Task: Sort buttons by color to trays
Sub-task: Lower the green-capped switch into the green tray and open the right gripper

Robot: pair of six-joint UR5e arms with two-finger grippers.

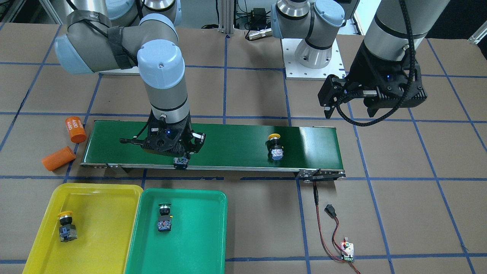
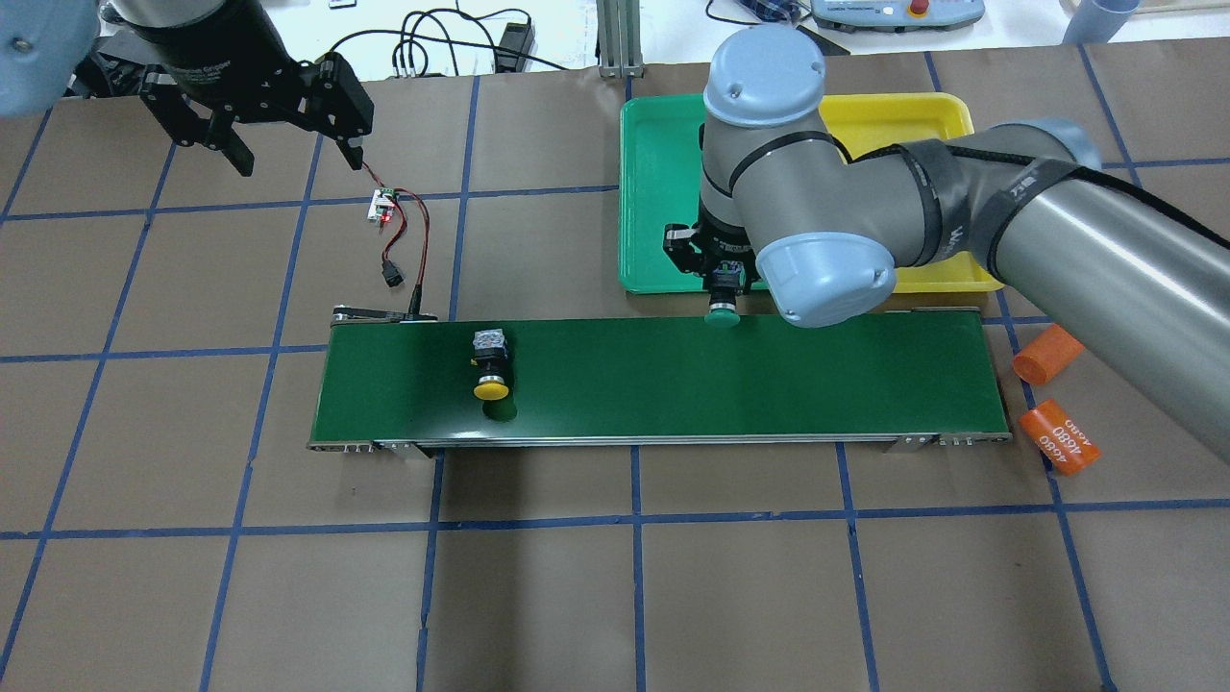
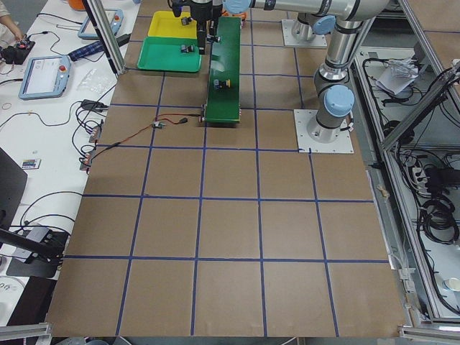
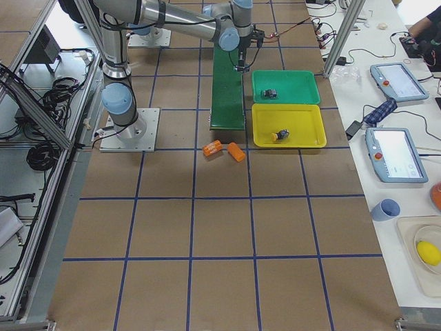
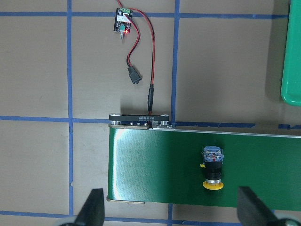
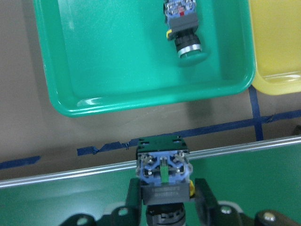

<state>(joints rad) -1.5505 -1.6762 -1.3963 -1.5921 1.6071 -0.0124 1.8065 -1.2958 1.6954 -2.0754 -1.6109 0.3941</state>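
Observation:
My right gripper (image 1: 182, 159) is shut on a green-capped button (image 6: 163, 172) and holds it over the conveyor's edge beside the green tray (image 1: 198, 228); its green cap (image 2: 723, 315) shows in the overhead view. Another green button (image 1: 164, 217) lies in the green tray. A yellow button (image 1: 66, 226) lies in the yellow tray (image 1: 102, 220). A second yellow button (image 1: 274, 146) lies on the belt, also in the left wrist view (image 5: 212, 167). My left gripper (image 1: 349, 112) is open and empty, high above the table off the belt's end.
The long dark-green conveyor belt (image 1: 228, 144) runs across the table. Two orange cylinders (image 1: 75, 129) (image 1: 58, 158) lie past its end near the yellow tray. A small circuit board (image 1: 347, 251) with red and black wires lies by the other end.

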